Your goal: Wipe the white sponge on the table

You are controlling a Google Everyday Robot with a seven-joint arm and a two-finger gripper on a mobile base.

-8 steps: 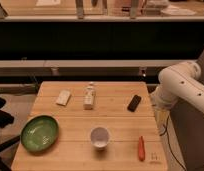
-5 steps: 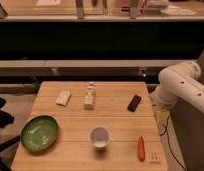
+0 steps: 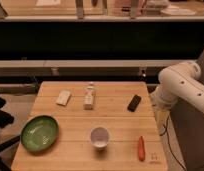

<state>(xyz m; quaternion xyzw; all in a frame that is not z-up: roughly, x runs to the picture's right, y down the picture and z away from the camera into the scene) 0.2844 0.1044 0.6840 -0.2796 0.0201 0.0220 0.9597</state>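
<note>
Sponge position relative to the arm governs the coming reach. The white sponge [image 3: 63, 97] lies flat on the table [image 3: 117, 122] in the upper left part of the table top, near the far edge, with its long axis slanted from lower left to upper right of the frame. The single arm [image 3: 181, 86] is folded at the right edge of the frame, off the table's right side. The gripper [image 3: 158, 98] appears to sit at the arm's lower end, just beside the table's right edge at about the same height in the frame as the sponge. Its state cannot be told from this view, and nothing is seen in its hold. The sponge therefore lies to the left of the gripper, across nearly the whole width of the table. On that line are two items: a black bar [image 3: 134, 103] near the right edge, and a white capped carton [image 3: 89, 96] lying on its side just to the right of the sponge, apart from it. Judgement: a straight low sweep from right to left would meet both, so the approach probably needs to pass above them and come down on the sponge from overhead. A white cup [image 3: 99, 137], a green bowl [image 3: 39, 133] and an orange stick-shaped item [image 3: 141, 148] occupy the lower part of the table, clear of this line.
</note>
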